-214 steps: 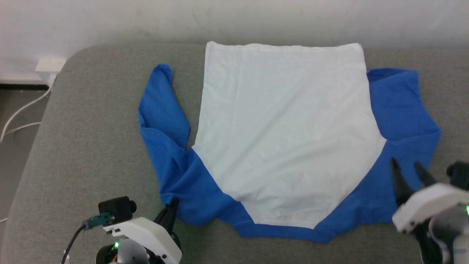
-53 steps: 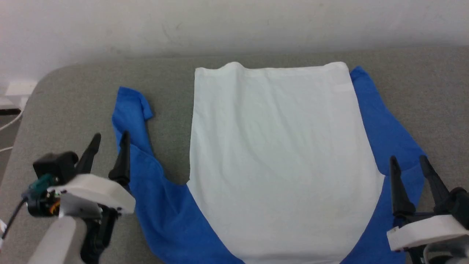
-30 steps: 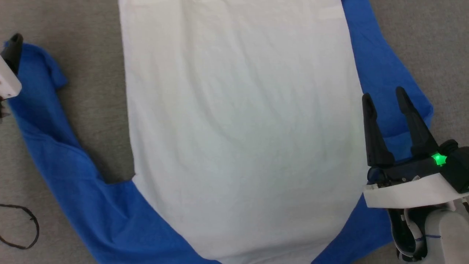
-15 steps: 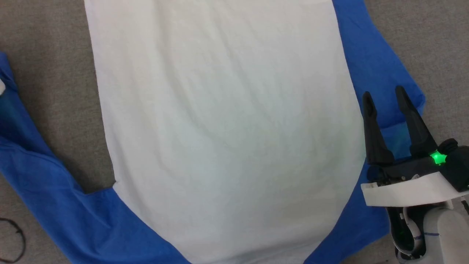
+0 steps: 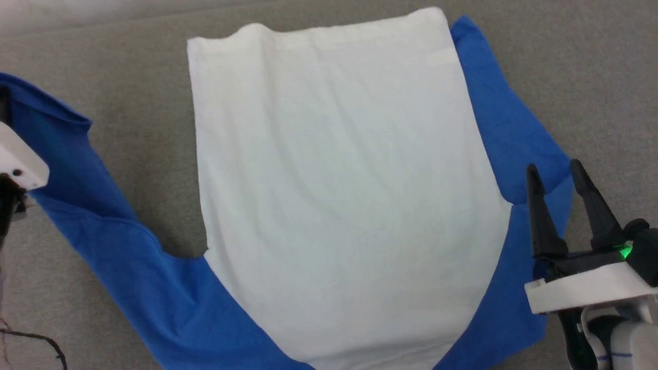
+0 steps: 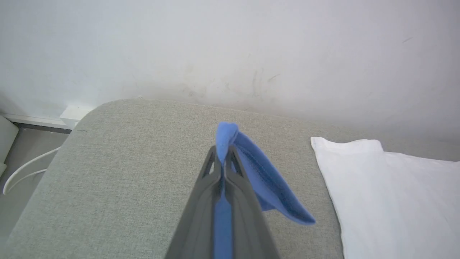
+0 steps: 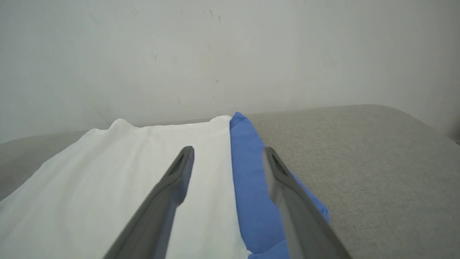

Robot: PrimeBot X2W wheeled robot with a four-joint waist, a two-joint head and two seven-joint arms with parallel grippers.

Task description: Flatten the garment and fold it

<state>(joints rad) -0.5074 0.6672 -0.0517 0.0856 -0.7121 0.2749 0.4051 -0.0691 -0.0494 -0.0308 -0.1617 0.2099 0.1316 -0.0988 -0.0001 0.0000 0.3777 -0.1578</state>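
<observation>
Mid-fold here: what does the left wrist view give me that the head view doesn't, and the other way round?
Left wrist view: the left gripper shut on the end of the garment's left sleeve, blue cuff poking past the fingertips; a white cable beyond the edge of the grey pad. Head view: most of the white body laid out, the right sleeve, and the right gripper, open, over that sleeve. Both: the left sleeve, the white body's far corner, the grey pad.

- The garment point(image 5: 339, 180) lies spread on the surface point(image 5: 128, 144), hem toward the wall point(image 6: 230, 46).
- The left gripper point(image 6: 223, 153) is at the left sleeve's point(image 5: 103, 216) end.
- The right gripper point(image 5: 553, 167) is over the right sleeve point(image 5: 504, 133).
</observation>
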